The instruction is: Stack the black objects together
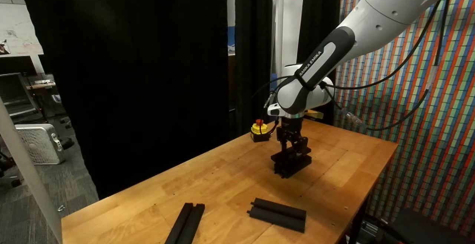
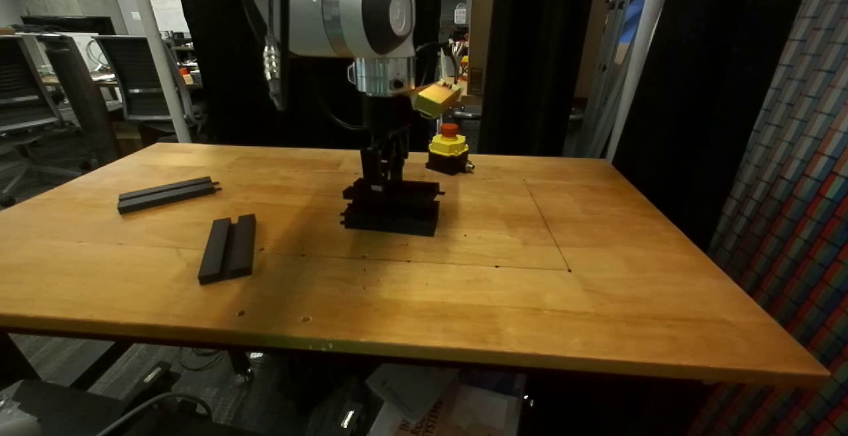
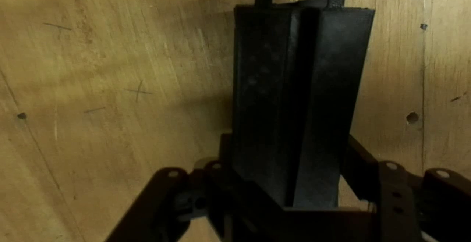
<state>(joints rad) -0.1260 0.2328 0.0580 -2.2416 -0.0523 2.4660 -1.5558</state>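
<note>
My gripper (image 3: 289,152) is shut on a black object (image 3: 336,61), a grooved bar with two pegs at its far end, its fingers on the two long sides. Beneath it in an exterior view lies a second black object (image 2: 397,219) on the table, its pegs toward the opposite end. The held bar is right over it, slightly turned; whether they touch, I cannot tell. Two more grooved black pieces lie apart on the wood: one black object (image 1: 278,214), also seen as a black object (image 2: 227,248), and a farther black object (image 2: 165,194), cut off by the frame edge in an exterior view (image 1: 185,223).
A yellow-and-red round button (image 1: 259,128) on a dark base stands close behind the gripper on the wooden table (image 2: 530,317). Cables (image 1: 393,75) hang loosely from the arm. A black curtain (image 1: 130,88) runs along one table edge, and a patterned wall covering (image 1: 419,132) stands beyond another.
</note>
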